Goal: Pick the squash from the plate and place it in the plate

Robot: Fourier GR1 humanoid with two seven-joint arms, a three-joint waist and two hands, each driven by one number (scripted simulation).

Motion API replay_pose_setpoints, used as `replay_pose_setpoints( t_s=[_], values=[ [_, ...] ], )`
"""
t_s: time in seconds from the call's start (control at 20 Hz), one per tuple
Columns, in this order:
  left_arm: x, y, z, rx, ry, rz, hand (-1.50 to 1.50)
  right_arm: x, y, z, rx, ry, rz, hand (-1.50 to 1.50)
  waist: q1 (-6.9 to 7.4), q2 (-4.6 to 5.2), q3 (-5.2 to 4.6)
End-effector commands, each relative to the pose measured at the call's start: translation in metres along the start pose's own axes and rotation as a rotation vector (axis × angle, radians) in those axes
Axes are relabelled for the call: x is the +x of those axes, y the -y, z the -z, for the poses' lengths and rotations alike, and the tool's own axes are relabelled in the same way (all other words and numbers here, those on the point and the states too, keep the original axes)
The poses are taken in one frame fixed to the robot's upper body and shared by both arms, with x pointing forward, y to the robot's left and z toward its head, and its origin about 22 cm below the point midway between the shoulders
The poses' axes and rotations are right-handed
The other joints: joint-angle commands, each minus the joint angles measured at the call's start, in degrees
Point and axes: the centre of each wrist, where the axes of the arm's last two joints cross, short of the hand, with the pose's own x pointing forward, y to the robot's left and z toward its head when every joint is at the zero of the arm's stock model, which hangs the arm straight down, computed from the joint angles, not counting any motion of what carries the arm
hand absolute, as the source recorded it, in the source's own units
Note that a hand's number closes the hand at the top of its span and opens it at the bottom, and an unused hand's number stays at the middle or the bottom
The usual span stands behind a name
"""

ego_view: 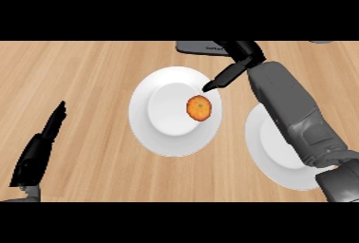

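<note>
Right robot hand (235, 71) reaches over the top right rim of the middle plate (151, 126), fingers stretched fairly straight with the tip pointing down at the squash (199, 108), holding nothing; tip sits just above and right of the squash, can't tell if it touches the plate. Its forearm runs in from the lower right and covers much of the second plate (270, 163), which lies just beside the first, to its right. Left robot hand (38, 147) rests at the left edge, fingers straight and up, well apart from both plates, holding nothing.

Squash is a small orange piece lying in the well of the middle plate, right of centre, near the side the right hand comes from. What shows of the right plate is bare. Judgement: this fits either a hand coming in to pick the squash or one that has just set it down here; the task names both places only as plate, so the pose alone doesn't settle it.

A dark flat thing (200, 47) lies on the worktop (84, 71) behind the hand, partly hidden; faint marks on it, not readable. No other labels or writing seen
</note>
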Motion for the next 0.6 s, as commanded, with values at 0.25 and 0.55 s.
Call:
replay_pose_setpoints(
  t_s=[0.25,0.55],
  values=[
    [0.006,-0.003,0.007,-0.007,0.029,0.005,0.00,0.000,0.068,-0.052,-0.017,0.079,-0.025,-1.50,1.69,1.10,0.13],
    [0.011,0.009,0.014,-0.038,0.030,0.002,0.00,0.014,0.080,-0.049,-0.033,0.057,-0.028,-1.50,2.34,1.35,0.16]
  ],
)
